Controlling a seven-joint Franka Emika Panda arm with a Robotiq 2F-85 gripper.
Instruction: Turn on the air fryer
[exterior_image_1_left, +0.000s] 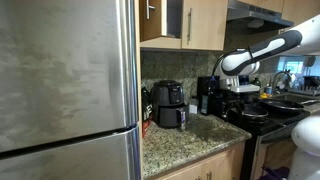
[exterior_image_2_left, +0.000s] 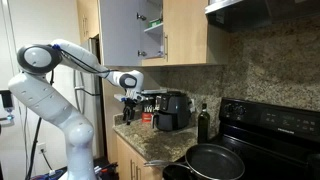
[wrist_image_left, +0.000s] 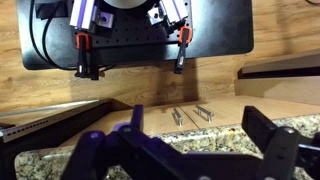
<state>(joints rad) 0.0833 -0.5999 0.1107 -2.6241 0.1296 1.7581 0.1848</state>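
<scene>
The air fryer (exterior_image_1_left: 168, 104) is a squat black appliance with a rounded top. It stands on the granite counter against the backsplash and shows in both exterior views (exterior_image_2_left: 175, 108). My gripper (exterior_image_2_left: 130, 100) hangs above the counter edge, apart from the air fryer and off to its side, pointing down; it also shows in an exterior view (exterior_image_1_left: 238, 97). In the wrist view the gripper (wrist_image_left: 200, 140) is open and empty over the granite and the wooden cabinet fronts. The air fryer does not show in the wrist view.
A steel fridge (exterior_image_1_left: 65, 90) stands beside the counter. A dark bottle (exterior_image_2_left: 203, 122) stands near the fryer. A black stove (exterior_image_2_left: 275, 135) holds a frying pan (exterior_image_2_left: 213, 160). Wooden cabinets (exterior_image_2_left: 175, 30) hang overhead.
</scene>
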